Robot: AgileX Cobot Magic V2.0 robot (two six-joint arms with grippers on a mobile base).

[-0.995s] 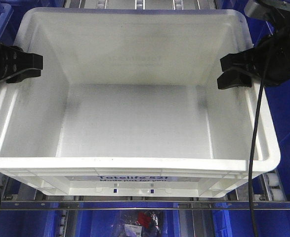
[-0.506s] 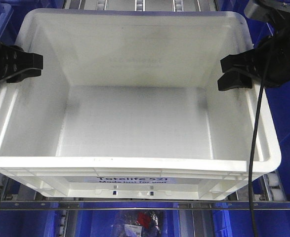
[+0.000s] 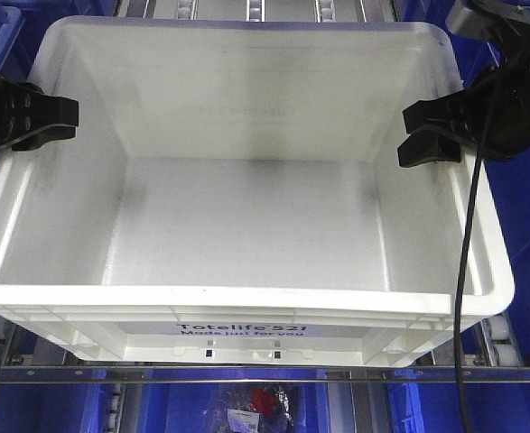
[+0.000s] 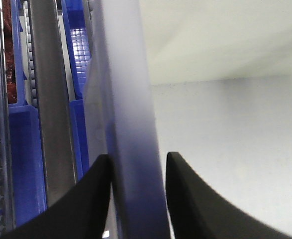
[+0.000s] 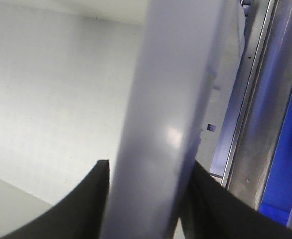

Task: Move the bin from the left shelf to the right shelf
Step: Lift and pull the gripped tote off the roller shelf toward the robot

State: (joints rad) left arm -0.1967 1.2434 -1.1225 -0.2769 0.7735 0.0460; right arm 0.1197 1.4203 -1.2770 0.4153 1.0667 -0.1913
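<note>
Left gripper (image 4: 136, 160) clamped across left wall of white Totelife crate (image 3: 246, 302), right gripper (image 5: 149, 168) clamped across right wall, finger contact shown only in wrist views, front view shows empty crate on roller shelf (image 3: 497, 336), blue bins (image 3: 525, 234) alongside.

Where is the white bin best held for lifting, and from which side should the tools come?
Grip the bin at its left and right side walls, from above, with one finger inside and one outside. The thick rim gives a ledge, and the open top leaves room. The left tool and right tool straddle those walls this way.
</note>
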